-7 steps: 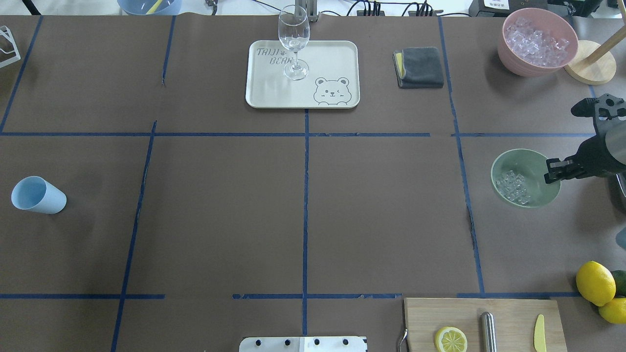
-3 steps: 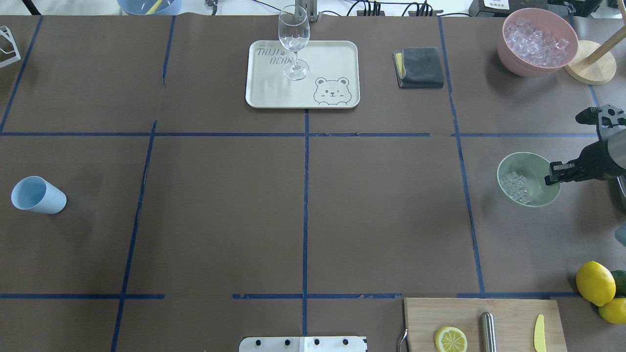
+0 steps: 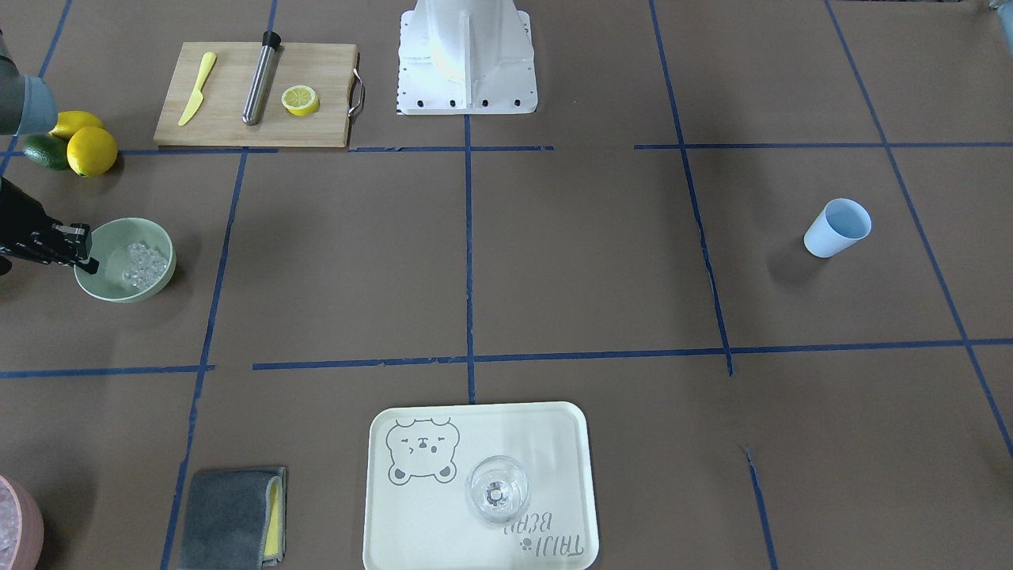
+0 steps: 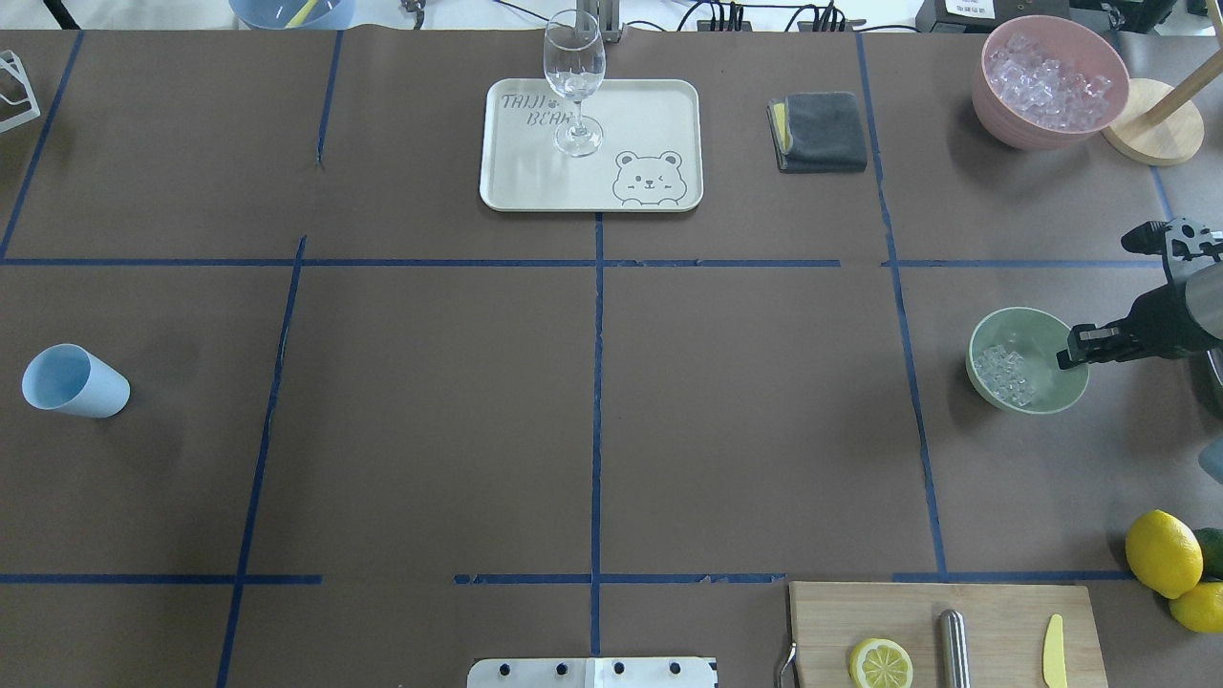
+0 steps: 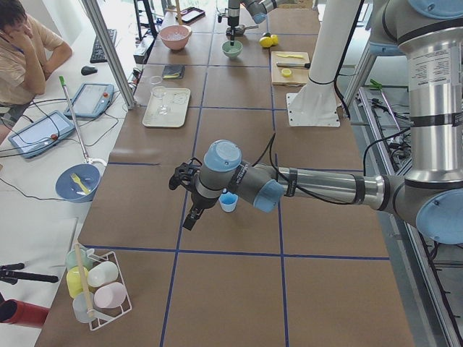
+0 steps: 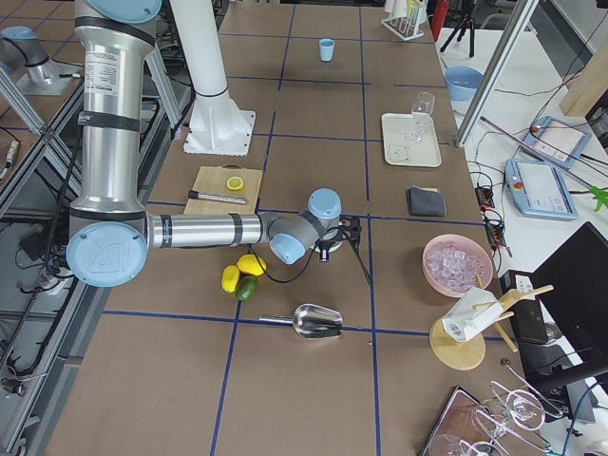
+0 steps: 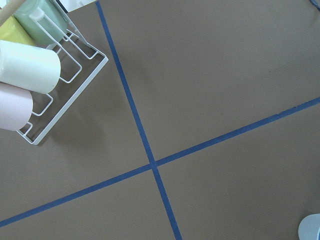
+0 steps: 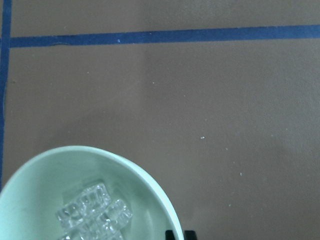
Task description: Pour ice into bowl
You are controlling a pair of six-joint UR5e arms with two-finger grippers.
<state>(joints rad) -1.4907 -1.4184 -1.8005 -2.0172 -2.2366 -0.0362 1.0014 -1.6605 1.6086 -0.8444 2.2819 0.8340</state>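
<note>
The right gripper is pinching the rim of the bowl, so the bowl is blocking the way straight ahead of its fingers. Past the bowl, bare brown table is lying open toward the middle. On the gripper's robot-ward side the lemons are lying well in from the table edge. On the opposite side, well apart, the pink container is standing.

The cream tray bears the printed words "TAIJI BEAR" beside a drawn bear face.
</note>
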